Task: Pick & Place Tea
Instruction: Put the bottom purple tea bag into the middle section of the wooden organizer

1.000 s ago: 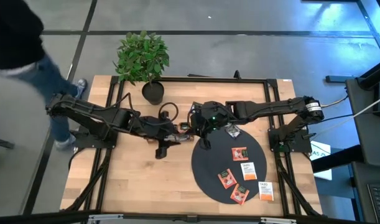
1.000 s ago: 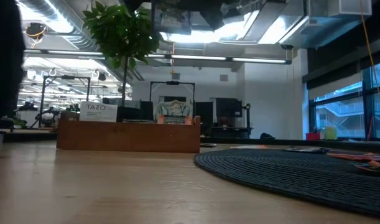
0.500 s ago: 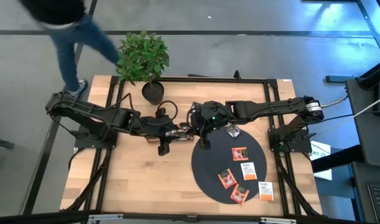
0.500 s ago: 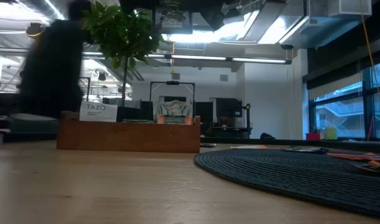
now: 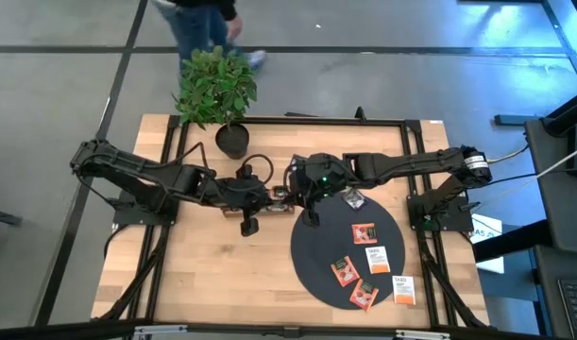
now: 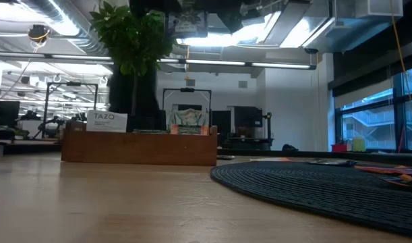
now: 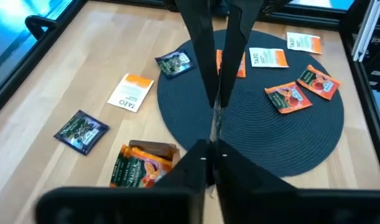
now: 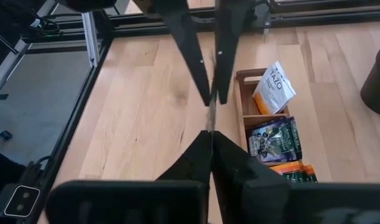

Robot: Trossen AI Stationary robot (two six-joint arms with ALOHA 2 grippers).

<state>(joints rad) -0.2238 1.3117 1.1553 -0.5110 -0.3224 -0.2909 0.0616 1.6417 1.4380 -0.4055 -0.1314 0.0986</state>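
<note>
Several tea sachets, red-orange [image 5: 364,232] and white [image 5: 376,258], lie flat on the black round mat [image 5: 316,255], with a dark one [image 5: 352,198] at its far edge. The left wrist view shows more on the wood: a white one [image 7: 130,92] and a dark one [image 7: 82,130]. The wooden tray [image 8: 240,93] holds a white sachet [image 8: 273,87], a dark one [image 8: 270,138] and an orange-green one. My left gripper [image 5: 249,223] [image 7: 216,109] and my right gripper [image 5: 312,215] [image 8: 210,102] hover at mid-table, both shut, with a sachet between the fingers.
A potted plant [image 5: 217,90] stands at the table's far edge. A person [image 5: 208,24] is on the floor beyond it. In the low view the tray [image 6: 138,148] stands left of the mat [image 6: 327,189]. Bare wood lies at the near left [image 5: 194,283].
A person has walked along behind the table's far left corner, toward the plant. The right gripper has stayed where it was, shut; the left one, about half open before, has closed.
</note>
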